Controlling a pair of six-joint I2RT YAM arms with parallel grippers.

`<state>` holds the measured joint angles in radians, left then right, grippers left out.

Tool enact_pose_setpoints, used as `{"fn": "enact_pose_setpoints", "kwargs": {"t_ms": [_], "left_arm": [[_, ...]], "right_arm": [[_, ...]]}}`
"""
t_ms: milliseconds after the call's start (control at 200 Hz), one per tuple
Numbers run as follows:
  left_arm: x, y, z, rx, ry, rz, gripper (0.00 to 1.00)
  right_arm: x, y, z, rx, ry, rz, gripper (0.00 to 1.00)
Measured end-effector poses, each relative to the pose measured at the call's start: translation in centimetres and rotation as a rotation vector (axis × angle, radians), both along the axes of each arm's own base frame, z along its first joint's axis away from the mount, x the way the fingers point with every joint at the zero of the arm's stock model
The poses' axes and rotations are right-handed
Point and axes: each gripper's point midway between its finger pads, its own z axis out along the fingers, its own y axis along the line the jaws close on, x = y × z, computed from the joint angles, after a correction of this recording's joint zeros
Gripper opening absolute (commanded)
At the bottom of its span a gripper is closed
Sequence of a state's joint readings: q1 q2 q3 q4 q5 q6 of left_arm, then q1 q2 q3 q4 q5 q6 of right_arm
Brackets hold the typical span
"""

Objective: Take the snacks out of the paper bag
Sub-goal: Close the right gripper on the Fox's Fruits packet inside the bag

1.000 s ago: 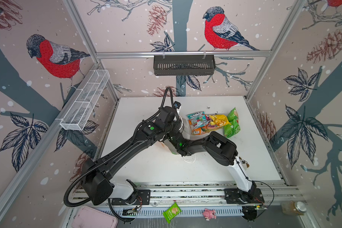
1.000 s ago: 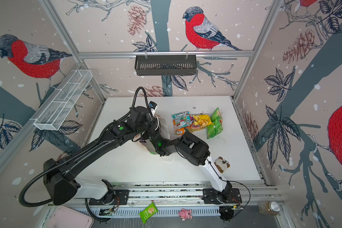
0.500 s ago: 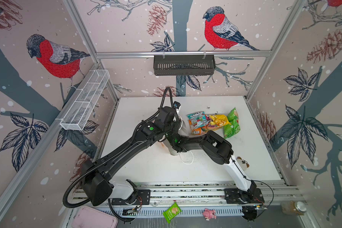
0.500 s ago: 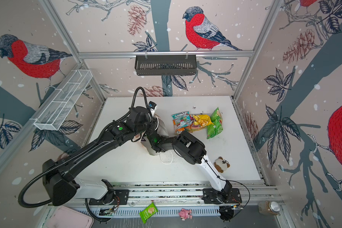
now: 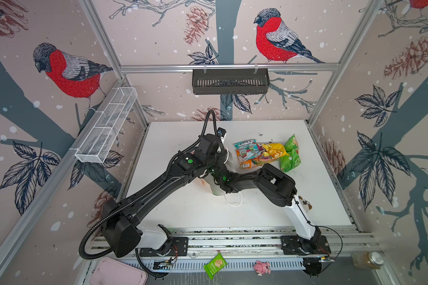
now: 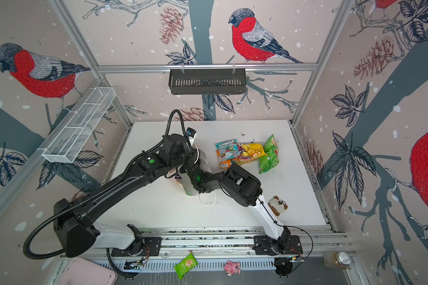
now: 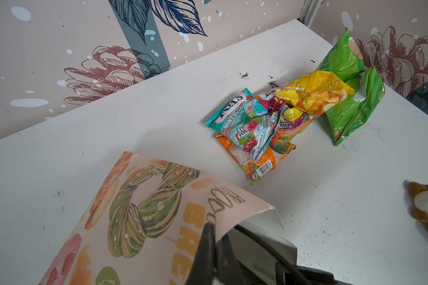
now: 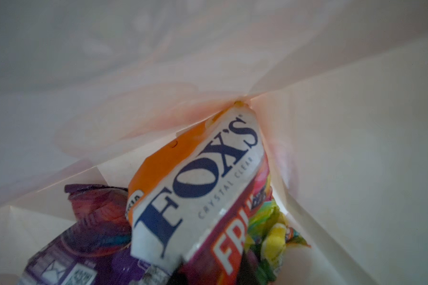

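The paper bag (image 5: 229, 161) (image 6: 203, 160) leans at mid-table under both arms. My left gripper (image 7: 214, 232) is shut on its printed rim (image 7: 146, 209), holding the mouth open. My right arm (image 5: 274, 185) reaches into that mouth, so its gripper is hidden in both top views. Inside the bag, my right gripper (image 8: 213, 271) is closing on an orange Fox's snack packet (image 8: 195, 177), with a dark finger on each side of it. A purple packet (image 8: 89, 234) lies beside it. Several snacks (image 5: 265, 154) (image 7: 282, 118) lie heaped on the table to the bag's right.
A brown-and-white plush toy (image 6: 278, 206) lies by the right arm's base link. A green wafer packet (image 5: 215, 265), a pink pig toy (image 5: 262, 267), a pink tray (image 5: 116, 274) and a jar (image 5: 367, 259) sit beyond the front rail. Baskets hang on the back wall (image 5: 230, 81) and the left wall (image 5: 106, 125).
My right gripper has closed most of the way inside the bag. The left arm has kept its hold on the rim.
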<state>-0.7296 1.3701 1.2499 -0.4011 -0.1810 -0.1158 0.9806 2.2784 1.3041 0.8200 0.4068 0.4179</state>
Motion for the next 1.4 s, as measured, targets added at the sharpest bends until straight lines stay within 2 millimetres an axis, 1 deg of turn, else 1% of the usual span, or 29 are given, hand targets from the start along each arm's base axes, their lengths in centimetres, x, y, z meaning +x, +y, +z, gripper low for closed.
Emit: {"fn": "enact_pose_setpoints", "kwargs": {"t_ms": [135,345,400,505,570,640,851,976,1196,1401], "left_arm": [[0.2,0.3,-0.1,0.003,-0.002,0.019,0.00],[0.5,0.5,-0.1,0.009,-0.008,0.035,0.00],[0.7,0.6,0.0,0.007,-0.010,0.040,0.00],[1.2,1.2,-0.1,-0.002,-0.020,0.058,0.00],[1.6,2.0,-0.1,-0.015,-0.033,0.078,0.00],[1.9,2.5,0.3,-0.046,-0.048,0.080,0.00],[1.8,2.0,1.0,-0.091,-0.069,0.040,0.00],[1.9,2.1,1.4,-0.097,-0.091,0.037,0.00],[2.2,2.2,2.5,-0.117,-0.137,0.046,0.00],[2.6,2.6,2.9,-0.109,-0.153,0.077,0.00]], "right_arm": [[-0.6,-0.1,0.8,0.001,-0.023,0.012,0.17],[-1.1,-0.3,1.1,-0.005,-0.026,0.018,0.17],[-1.2,-0.3,1.3,-0.004,-0.028,0.019,0.16],[-1.3,-0.3,1.7,-0.010,-0.021,0.025,0.14],[-1.5,-0.4,2.0,-0.020,-0.012,0.033,0.14],[-1.9,-0.7,2.2,-0.034,0.000,0.045,0.14],[-3.0,-2.3,2.4,-0.069,0.030,0.047,0.12],[-3.4,-3.0,2.6,-0.083,0.044,0.046,0.12],[-4.4,-3.5,4.2,-0.084,0.079,0.070,0.11],[-4.8,-3.8,5.4,-0.082,0.083,0.080,0.10]]}}
